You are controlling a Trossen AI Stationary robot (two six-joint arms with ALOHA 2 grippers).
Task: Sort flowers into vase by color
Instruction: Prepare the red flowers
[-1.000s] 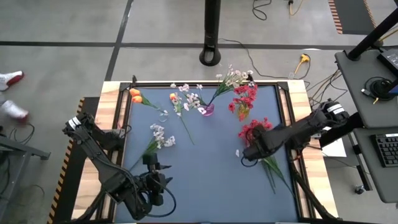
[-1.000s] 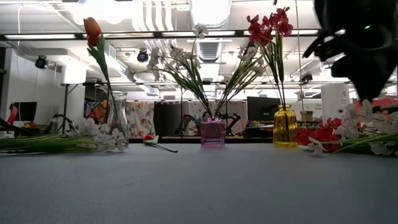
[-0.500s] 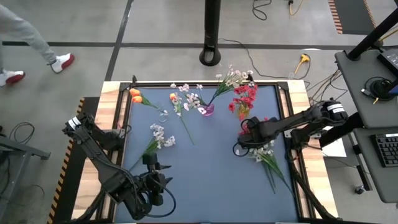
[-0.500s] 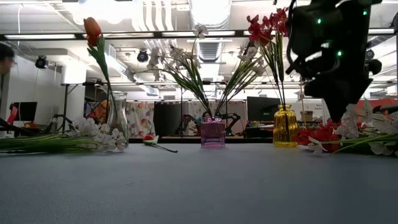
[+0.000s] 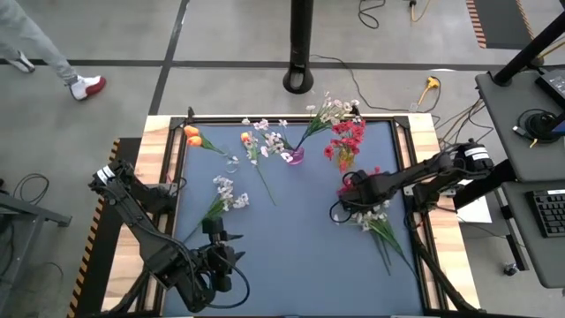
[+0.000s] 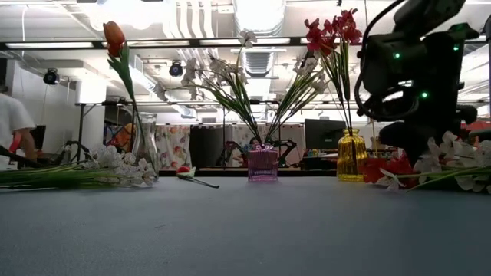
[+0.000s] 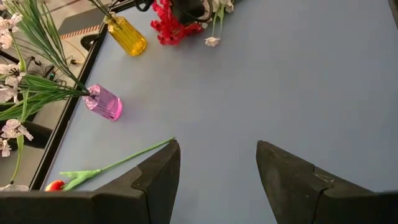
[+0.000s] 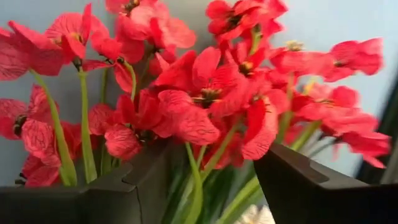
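A loose red blossom spray (image 5: 360,180) lies on the table's right side, over a white spray (image 5: 378,217) with long green stems. My right gripper (image 8: 214,180) is open and low over the red spray (image 8: 186,118). Its fingers stand on either side of the green stems just behind the blossoms. A yellow vase (image 5: 342,160) holds red flowers, a purple vase (image 5: 294,156) holds white ones, and a clear vase (image 6: 146,142) holds an orange tulip (image 6: 113,34). My left gripper (image 7: 217,168) waits open near the table's near left corner.
Another white spray (image 5: 221,196) lies on the table's left side. A loose orange bud with a long stem (image 5: 247,139) lies near the far edge, between the clear and purple vases. The blue mat's middle and near part are bare. A person walks beyond the far left corner.
My right gripper has come down from a little above the table onto the loose red spray, shifting a little toward the far edge. The red blossoms are now mostly hidden under it instead of showing beside it. A person has walked past the far left.
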